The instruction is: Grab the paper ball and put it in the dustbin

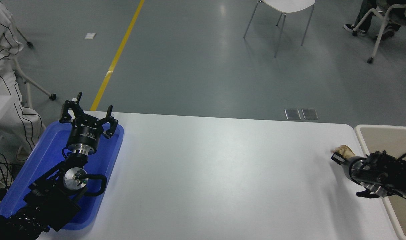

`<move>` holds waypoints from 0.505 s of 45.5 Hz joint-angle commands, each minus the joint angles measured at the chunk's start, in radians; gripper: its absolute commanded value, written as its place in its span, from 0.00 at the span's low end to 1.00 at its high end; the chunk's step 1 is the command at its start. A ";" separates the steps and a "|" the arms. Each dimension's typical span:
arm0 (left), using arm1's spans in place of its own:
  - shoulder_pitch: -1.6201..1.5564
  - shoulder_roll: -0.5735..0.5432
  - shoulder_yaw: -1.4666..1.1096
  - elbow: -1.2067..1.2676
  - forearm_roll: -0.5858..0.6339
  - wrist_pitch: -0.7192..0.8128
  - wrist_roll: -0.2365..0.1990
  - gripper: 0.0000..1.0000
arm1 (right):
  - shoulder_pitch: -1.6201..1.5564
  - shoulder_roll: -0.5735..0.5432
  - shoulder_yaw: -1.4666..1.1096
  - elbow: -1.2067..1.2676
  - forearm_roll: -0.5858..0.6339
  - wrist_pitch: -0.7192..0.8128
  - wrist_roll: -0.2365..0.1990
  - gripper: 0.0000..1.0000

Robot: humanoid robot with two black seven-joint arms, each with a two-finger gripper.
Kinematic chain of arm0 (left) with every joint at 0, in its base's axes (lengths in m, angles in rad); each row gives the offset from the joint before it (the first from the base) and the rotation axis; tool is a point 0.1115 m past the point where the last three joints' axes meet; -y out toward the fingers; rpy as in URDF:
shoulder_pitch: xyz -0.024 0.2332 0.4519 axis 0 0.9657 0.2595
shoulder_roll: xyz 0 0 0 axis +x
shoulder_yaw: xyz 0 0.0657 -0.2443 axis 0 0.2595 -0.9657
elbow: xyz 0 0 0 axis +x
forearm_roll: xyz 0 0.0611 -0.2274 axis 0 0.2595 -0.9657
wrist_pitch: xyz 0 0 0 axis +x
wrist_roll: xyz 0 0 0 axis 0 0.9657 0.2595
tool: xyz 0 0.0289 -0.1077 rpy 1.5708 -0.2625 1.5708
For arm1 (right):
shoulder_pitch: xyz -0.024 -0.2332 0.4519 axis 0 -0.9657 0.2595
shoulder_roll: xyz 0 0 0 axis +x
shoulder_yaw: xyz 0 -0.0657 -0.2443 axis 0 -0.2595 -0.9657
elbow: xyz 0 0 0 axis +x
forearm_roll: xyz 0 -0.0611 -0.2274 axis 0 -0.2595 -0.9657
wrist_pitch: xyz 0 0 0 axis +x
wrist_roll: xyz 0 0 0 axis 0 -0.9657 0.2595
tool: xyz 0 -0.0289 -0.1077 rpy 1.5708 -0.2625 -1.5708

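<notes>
The paper ball, a small tan crumpled wad, sits in the tip of my right gripper, which is shut on it near the table's right edge. The ball hangs just left of the dustbin, a beige bin with a cream rim at the far right, partly cut off by the picture's edge. My right arm reaches in over the bin's rim from the right. My left gripper stands open and parked above the blue tray at the lower left.
A shallow blue tray lies under the left arm. The white table spreads between the two arms. A person in white striped clothing is at the left edge; chairs stand on the floor beyond.
</notes>
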 commanded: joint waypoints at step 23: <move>0.000 0.000 0.000 0.000 0.000 0.000 0.000 1.00 | 0.782 -0.152 -0.570 0.667 -0.059 0.049 0.000 0.00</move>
